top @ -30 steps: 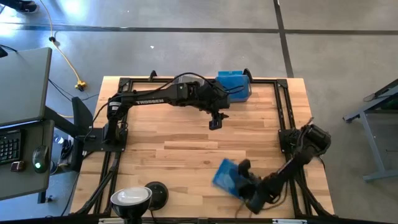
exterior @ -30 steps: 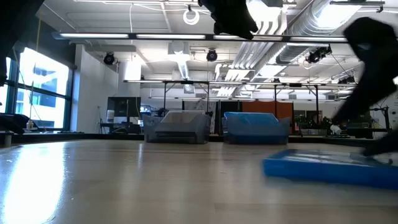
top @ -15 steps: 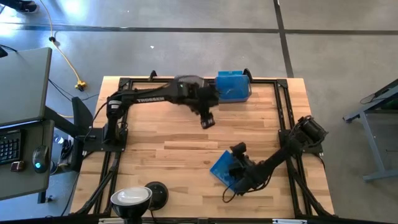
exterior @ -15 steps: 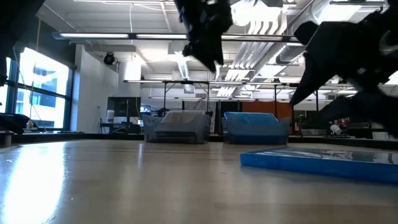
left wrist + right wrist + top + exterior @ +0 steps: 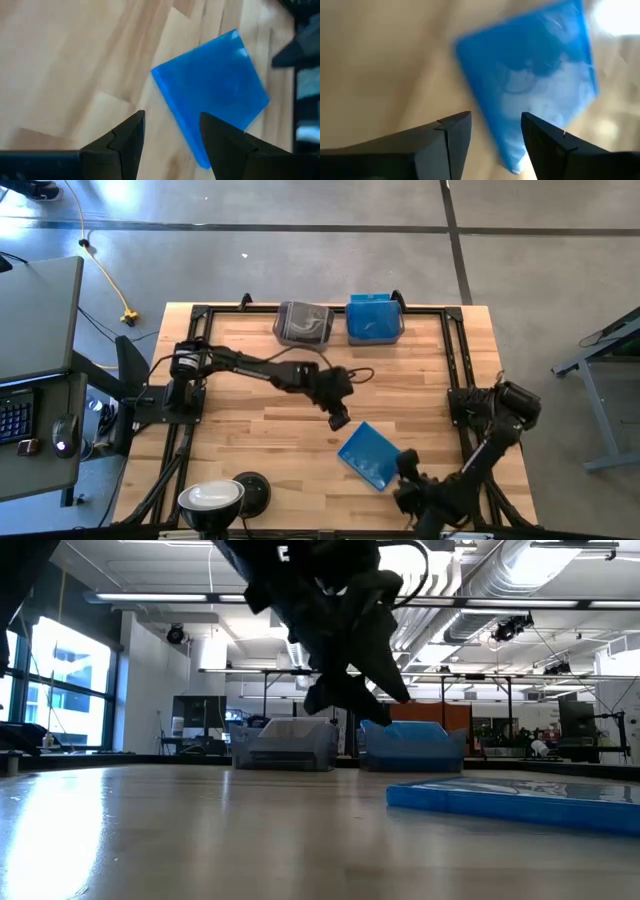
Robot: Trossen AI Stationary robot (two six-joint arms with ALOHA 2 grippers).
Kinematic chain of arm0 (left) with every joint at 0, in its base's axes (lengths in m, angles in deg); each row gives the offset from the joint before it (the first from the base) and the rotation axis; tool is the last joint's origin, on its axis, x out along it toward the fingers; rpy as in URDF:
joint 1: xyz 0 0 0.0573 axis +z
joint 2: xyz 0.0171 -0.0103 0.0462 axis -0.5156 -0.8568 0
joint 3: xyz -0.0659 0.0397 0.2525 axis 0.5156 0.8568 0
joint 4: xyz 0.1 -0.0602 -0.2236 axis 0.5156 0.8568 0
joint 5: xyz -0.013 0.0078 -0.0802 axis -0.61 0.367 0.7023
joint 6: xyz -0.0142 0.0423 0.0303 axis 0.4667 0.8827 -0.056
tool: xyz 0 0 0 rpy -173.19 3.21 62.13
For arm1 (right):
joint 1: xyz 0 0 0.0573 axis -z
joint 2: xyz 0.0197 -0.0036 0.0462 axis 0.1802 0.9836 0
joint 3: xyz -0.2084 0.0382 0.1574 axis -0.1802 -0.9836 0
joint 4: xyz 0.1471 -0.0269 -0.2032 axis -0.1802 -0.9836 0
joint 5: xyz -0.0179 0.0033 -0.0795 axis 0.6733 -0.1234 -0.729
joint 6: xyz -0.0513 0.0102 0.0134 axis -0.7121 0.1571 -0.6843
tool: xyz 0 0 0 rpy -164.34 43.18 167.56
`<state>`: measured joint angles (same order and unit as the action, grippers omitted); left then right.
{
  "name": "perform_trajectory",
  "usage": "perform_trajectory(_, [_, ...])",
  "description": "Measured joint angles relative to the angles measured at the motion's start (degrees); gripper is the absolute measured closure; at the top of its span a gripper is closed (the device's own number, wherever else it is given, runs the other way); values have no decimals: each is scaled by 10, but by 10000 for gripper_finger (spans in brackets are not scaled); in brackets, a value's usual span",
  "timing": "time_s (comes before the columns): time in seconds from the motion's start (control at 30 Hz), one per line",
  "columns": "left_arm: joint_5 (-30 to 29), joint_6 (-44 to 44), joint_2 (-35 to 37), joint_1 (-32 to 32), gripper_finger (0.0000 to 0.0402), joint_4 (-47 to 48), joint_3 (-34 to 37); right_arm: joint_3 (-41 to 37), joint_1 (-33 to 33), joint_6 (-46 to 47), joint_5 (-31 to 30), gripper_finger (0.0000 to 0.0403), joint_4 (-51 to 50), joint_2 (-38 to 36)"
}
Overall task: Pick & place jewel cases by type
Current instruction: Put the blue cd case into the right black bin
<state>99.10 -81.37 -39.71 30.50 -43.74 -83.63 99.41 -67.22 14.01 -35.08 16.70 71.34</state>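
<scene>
The blue jewel case (image 5: 369, 456) lies flat on the table (image 5: 240, 430), toward its near right part, turned so a corner points at the left pincer (image 5: 338, 420). That pincer hangs just above and beside the case's upper-left corner, its fingers (image 5: 127, 137) apart with nothing between them. The right pincer (image 5: 405, 480) sits close by the case's lower-right edge, fingers (image 5: 445, 135) likewise apart and empty, not touching the case. Bare wood stretches wide to the left of the case. At the table's far edge stand a grey bin (image 5: 304, 323) and a bin holding blue cases (image 5: 375, 319). The left arm reaches out long across the middle; the right arm is folded low near the front right corner
</scene>
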Motion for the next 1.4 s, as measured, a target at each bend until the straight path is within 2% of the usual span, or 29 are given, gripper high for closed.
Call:
perform_trajectory(0.1, [-11,-80,-8,-21,216,-76,42,-12,-27,-34,-5,235,61,0])
perform_trajectory(0.23, [-36,-174,-37,-48,216,-123,61,-42,-39,-88,-33,235,109,0])
perform_trajectory(0.33, [-46,-205,-61,-62,216,-133,62,-77,-34,-109,-21,235,137,1])
perform_trajectory(0.5, [-40,-247,-84,-67,216,-180,61,-121,-34,-120,-82,236,198,0])
perform_trajectory(0.67, [-39,-262,-89,-67,216,-199,61,-155,-32,-191,-124,236,236,0])
perform_trajectory(0.8, [-33,-270,-90,-67,216,-212,61,-179,-21,-208,-166,236,245,-2])
perform_trajectory(0.97, [-33,-283,-90,-66,216,-209,62,-183,3,-229,-160,236,255,-1])
perform_trajectory(1.17, [-25,-285,-91,-66,216,-211,62,-177,22,-317,-204,236,273,1])
perform_trajectory(1.4, [-21,-264,-91,-65,216,-218,62,-171,40,-333,-171,236,266,1])
